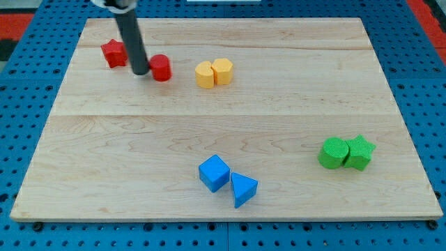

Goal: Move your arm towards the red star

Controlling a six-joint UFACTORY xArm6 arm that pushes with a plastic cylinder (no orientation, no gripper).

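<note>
A red cylinder stands near the wooden board's top left, with two yellow blocks touching each other to its right. A blue cube and a blue triangular block sit together near the view's bottom. A green cylinder touches a green star at the right.

Probably a lab: wooden board on blue perforated bench.

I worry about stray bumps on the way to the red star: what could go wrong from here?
1. My tip sits right beside the red cylinder; a sideways swing could knock it.
2. The red star lies close on the view's left, near the board's edge; overshooting could shove it off.
</note>
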